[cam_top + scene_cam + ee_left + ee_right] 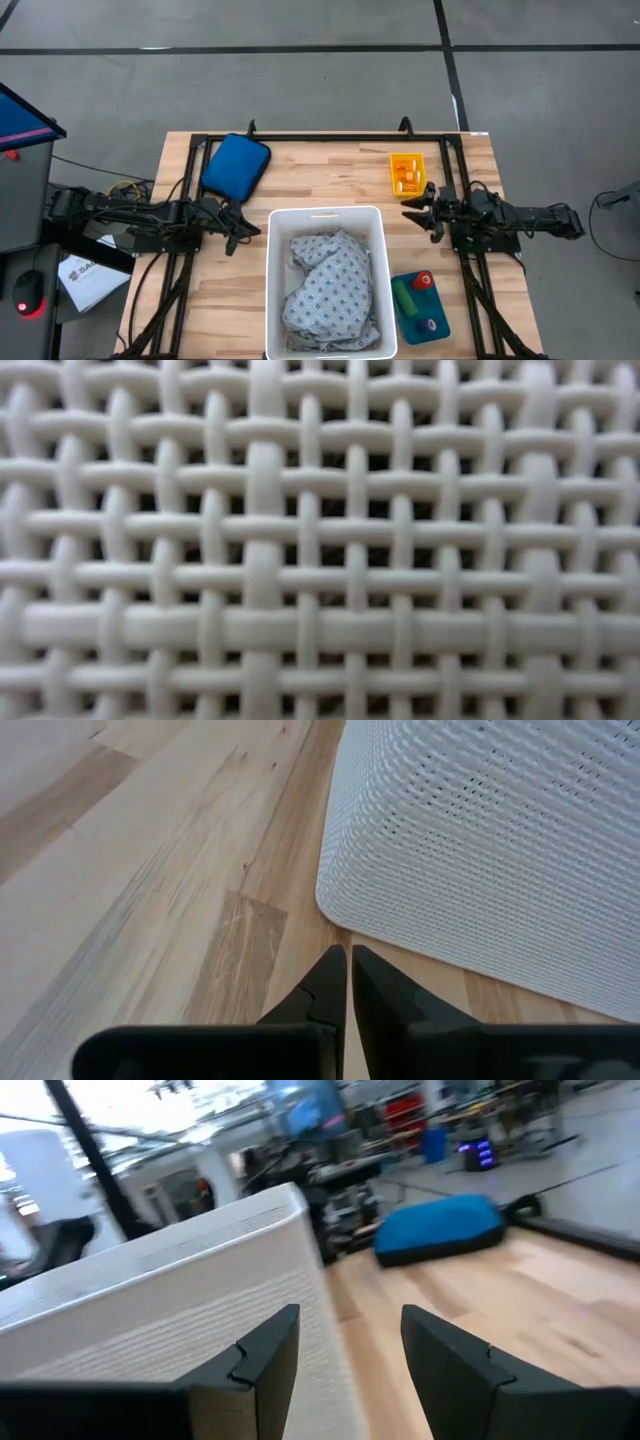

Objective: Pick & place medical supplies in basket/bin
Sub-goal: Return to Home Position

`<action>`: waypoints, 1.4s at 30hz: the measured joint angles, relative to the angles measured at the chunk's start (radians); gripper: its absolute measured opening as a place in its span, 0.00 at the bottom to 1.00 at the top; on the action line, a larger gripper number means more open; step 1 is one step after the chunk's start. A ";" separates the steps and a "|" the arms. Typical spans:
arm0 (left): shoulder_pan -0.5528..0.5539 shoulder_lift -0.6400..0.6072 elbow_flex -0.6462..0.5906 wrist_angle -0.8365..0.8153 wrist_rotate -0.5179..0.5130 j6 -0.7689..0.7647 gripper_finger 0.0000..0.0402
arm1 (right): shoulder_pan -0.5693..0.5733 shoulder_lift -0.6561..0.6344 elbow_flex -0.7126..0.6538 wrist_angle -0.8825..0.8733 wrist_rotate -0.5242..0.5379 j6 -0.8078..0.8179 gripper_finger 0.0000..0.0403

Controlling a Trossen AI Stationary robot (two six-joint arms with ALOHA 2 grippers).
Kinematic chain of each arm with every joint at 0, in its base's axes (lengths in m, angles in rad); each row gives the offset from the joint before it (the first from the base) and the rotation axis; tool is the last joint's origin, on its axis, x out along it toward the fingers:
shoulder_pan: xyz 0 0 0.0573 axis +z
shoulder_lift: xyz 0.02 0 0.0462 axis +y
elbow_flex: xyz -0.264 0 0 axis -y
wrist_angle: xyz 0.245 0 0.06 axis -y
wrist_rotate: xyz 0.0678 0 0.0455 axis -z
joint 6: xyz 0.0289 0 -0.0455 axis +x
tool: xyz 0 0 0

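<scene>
A white woven basket (326, 220) stands in the middle of the table, and a grey-white dotted garment (332, 285) lies crumpled inside it. Small orange pill bottles (405, 177) sit in a yellow tray (406, 158) at the far right. Red (423, 281), green (407, 297) and purple (431, 324) cylinders rest on a blue tray (440, 300) at the near right. My left gripper (252, 230) (348, 960) is shut, just left of the basket's far left corner (335, 890), low over the wood. My right gripper (412, 208) (350, 1318) is open and points level at the basket's right side, with nothing between its fingers.
A blue soft pouch (236, 165) (440, 1228) lies at the far left of the table. A black frame rail (330, 137) runs along the far edge. The basket's weave (320, 540) fills the low view. Bare wood (220, 300) lies left of the basket.
</scene>
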 joint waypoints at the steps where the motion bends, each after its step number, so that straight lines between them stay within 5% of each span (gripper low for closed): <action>1: 0.000 0.000 0.000 0.002 0.000 0.000 0.03 | 0.000 0.002 0.000 -0.009 -0.024 0.000 0.43; 31: 0.000 -0.007 0.000 0.002 0.000 0.000 0.03 | 0.002 0.012 -0.001 -0.019 -0.080 0.000 0.43; 42: 0.002 -0.387 0.001 -0.079 -0.014 0.415 0.03 | 0.002 0.012 -0.002 -0.019 -0.080 0.000 0.43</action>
